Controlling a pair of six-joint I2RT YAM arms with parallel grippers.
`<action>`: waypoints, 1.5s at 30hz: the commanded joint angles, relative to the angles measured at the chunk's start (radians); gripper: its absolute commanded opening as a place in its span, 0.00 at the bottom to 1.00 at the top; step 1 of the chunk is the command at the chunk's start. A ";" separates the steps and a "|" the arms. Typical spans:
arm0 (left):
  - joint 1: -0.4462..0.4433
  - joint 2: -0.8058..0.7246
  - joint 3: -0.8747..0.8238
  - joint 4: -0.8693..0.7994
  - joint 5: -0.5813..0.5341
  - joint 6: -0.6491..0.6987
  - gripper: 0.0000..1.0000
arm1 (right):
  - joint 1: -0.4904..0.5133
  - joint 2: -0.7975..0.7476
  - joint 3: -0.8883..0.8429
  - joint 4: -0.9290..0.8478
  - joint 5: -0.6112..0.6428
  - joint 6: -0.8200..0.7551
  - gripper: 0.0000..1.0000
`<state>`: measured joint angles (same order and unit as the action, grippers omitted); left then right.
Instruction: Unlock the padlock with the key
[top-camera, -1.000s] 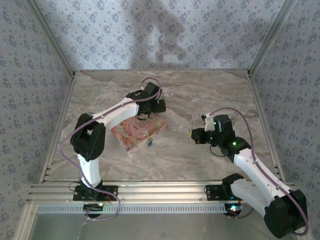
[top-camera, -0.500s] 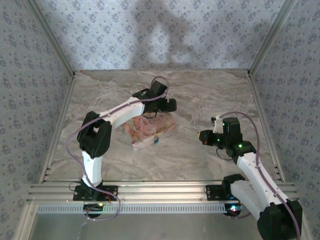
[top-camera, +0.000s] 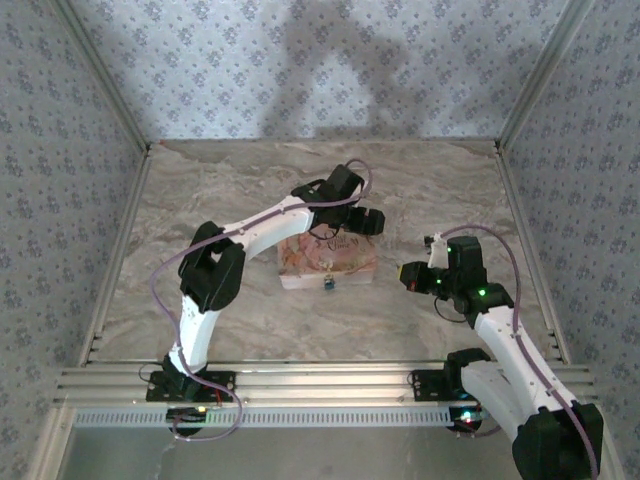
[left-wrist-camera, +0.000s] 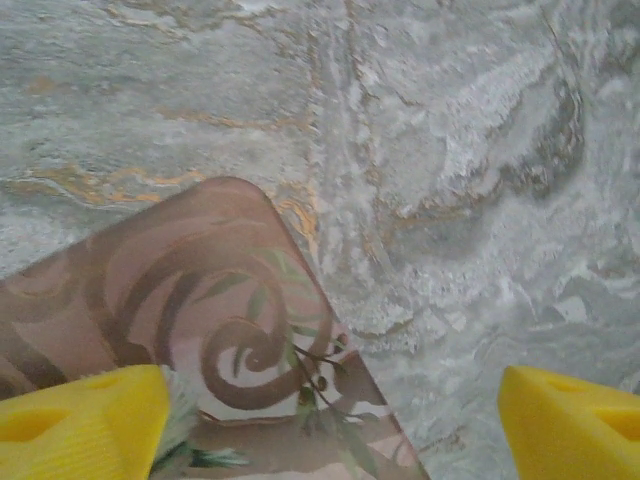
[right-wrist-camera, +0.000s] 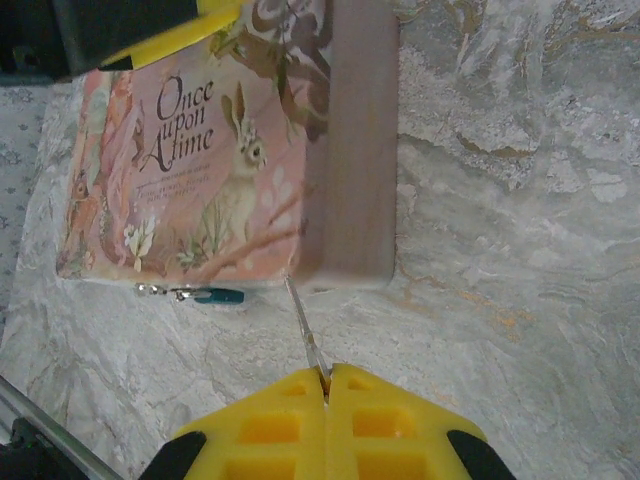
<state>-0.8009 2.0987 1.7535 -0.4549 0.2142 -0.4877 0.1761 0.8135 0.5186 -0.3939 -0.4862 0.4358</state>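
1. Top view: the pink storybook box (top-camera: 330, 258) sits mid-counter (top-camera: 220, 190). The padlock (top-camera: 327, 284) is the tiny blue thing at the box's 6 o'clock edge. It's clipped to the box. The left fingers (top-camera: 366, 222) hang over the box's 1 o'clock corner, and my guess is they're there to brace it so the lock doesn't skate around. The right fingers (top-camera: 408, 274) sit at the box's 3 o'clock, apart from it.

2. Left wrist view: the left fingers (left-wrist-camera: 80, 420) are spread wide and grip nothing. A rounded corner of the box (left-wrist-camera: 220, 330) lies between them, nearer one finger. It looks like a straddle before clamping.

3. Right wrist view: the right fingers (right-wrist-camera: 300, 410) are pinched tight on the key (right-wrist-camera: 303, 325), and its thin blade pokes out toward 12 o'clock. The tip is almost at the box's near edge. The padlock (right-wrist-camera: 215, 295) hangs from the clasp on that edge, around 9 o'clock from the tip and just beside it. So the key is lined up on the box, not the lock, and I reckon it needs a nudge toward 9 o'clock. The keyhole is too small to make out.
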 joint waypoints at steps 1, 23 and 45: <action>-0.013 0.038 -0.016 -0.117 0.091 0.037 0.84 | -0.008 -0.012 -0.013 -0.015 -0.014 -0.003 0.00; 0.111 -0.467 -0.431 -0.068 -0.051 -0.074 0.93 | 0.014 0.012 -0.023 0.065 -0.059 0.028 0.00; 0.219 -0.373 -0.519 -0.055 -0.019 -0.064 0.93 | 0.071 0.075 0.021 0.076 -0.021 0.027 0.00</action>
<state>-0.6201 1.6608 1.2179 -0.4667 0.2394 -0.5922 0.2386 0.8867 0.5087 -0.3138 -0.5186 0.4557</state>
